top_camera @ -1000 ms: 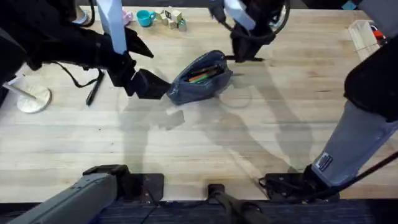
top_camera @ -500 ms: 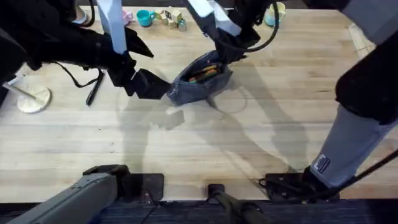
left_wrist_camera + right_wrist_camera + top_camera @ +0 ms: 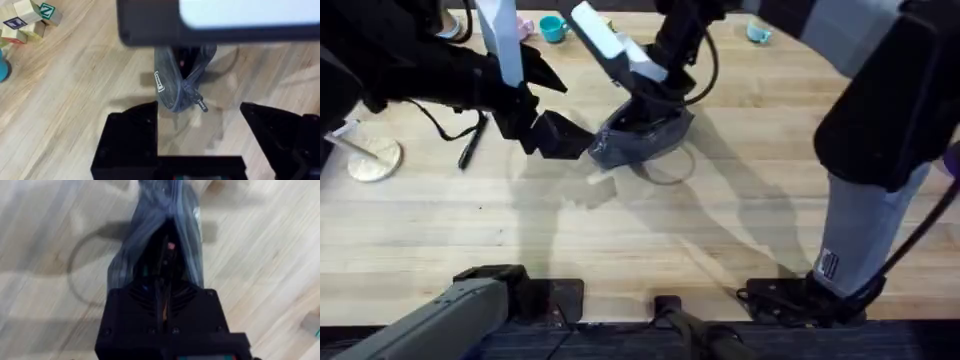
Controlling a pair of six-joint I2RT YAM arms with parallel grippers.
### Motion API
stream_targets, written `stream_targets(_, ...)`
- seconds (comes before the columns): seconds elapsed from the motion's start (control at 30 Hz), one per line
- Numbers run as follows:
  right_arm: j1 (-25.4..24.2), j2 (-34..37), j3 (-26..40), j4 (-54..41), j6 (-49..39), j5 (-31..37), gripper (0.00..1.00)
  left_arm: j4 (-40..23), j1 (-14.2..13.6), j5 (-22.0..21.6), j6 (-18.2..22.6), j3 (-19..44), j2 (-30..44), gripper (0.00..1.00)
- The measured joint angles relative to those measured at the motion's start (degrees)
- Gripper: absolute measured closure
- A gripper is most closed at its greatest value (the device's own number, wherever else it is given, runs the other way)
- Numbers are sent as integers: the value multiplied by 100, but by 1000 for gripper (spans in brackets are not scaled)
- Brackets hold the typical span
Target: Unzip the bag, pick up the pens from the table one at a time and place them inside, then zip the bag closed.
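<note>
The grey-blue bag point(image 3: 645, 138) lies unzipped on the table point(image 3: 740, 230), with colored pens showing in its opening. My right gripper point(image 3: 642, 106) hovers right over that opening, shut on a thin dark pen point(image 3: 166, 260) whose reddish end points down into the bag point(image 3: 150, 235). My left gripper point(image 3: 563, 136) sits at the bag's left end, open, with the zipper pull point(image 3: 201, 104) and the bag's end point(image 3: 172, 85) just beyond its wide-spread fingers point(image 3: 131, 135). One black pen point(image 3: 470, 148) lies on the wood at the far left.
A teal cup point(image 3: 555, 28) and wooden blocks point(image 3: 598, 28) stand at the back edge, with another cup point(image 3: 757, 33) to the right. A white round stand base point(image 3: 370, 158) sits at the left. The near half of the tabletop is open wood.
My right arm swung left from the back of the table to directly over the open bag, carrying the pen. The left arm and the bag stayed still.
</note>
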Motion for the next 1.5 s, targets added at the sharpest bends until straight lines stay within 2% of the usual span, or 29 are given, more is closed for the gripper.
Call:
stream_targets(0.3,310,155,0,230,2,-221,961,8,-1,0,0,0,0,7)
stream_targets(0.33,314,155,0,232,8,-223,890,8,-1,0,0,0,0,8)
stream_targets(0.37,314,155,0,231,4,-235,761,8,-1,0,0,0,0,8)
stream_targets(0.53,312,155,0,234,-1,-225,54,8,-1,0,0,0,0,7)
stream_targets(0.57,312,155,0,238,2,-202,20,8,-1,0,0,0,0,7)
stream_targets(0.67,314,155,0,237,6,-178,83,9,-1,0,0,0,0,7)
stream_targets(0.7,312,155,0,231,1,-176,24,10,-1,0,0,0,0,7)
stream_targets(0.73,314,155,0,213,2,-171,11,10,-1,0,0,0,0,7)
stream_targets(1.07,312,155,0,142,18,-168,5,10,71,0,0,0,0,8)
stream_targets(1.23,312,104,0,115,205,-204,6,10,406,2,0,0,0,8)
stream_targets(1.5,314,-688,0,77,855,-412,4,16,1251,-163,0,0,0,7)
